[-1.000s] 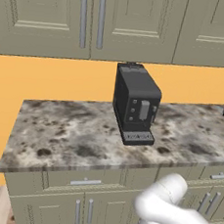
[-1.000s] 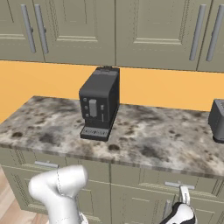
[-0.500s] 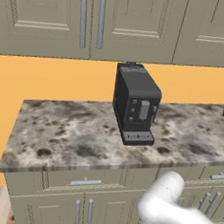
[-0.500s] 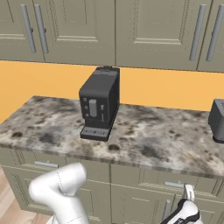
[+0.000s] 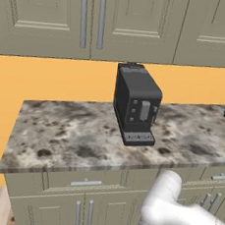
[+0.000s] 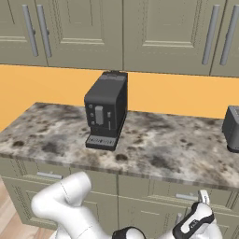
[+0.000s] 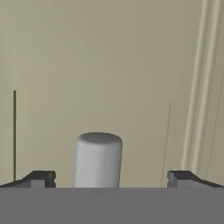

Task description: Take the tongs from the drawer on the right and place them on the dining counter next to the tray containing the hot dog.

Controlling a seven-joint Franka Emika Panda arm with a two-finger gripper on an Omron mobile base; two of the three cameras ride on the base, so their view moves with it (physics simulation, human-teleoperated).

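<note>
The jaws stand wide open and empty against the beige front of the drawer, its silver handle lying between the two fingertips, below the counter to the right of the coffee machine.

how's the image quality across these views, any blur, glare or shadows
Left base view: sharp, flat lighting, no glare, faint shadow under the coffee machine. Right base view: equally crisp and evenly lit. Hand view: soft close-up, the handle and cabinet front slightly blurred.
</note>
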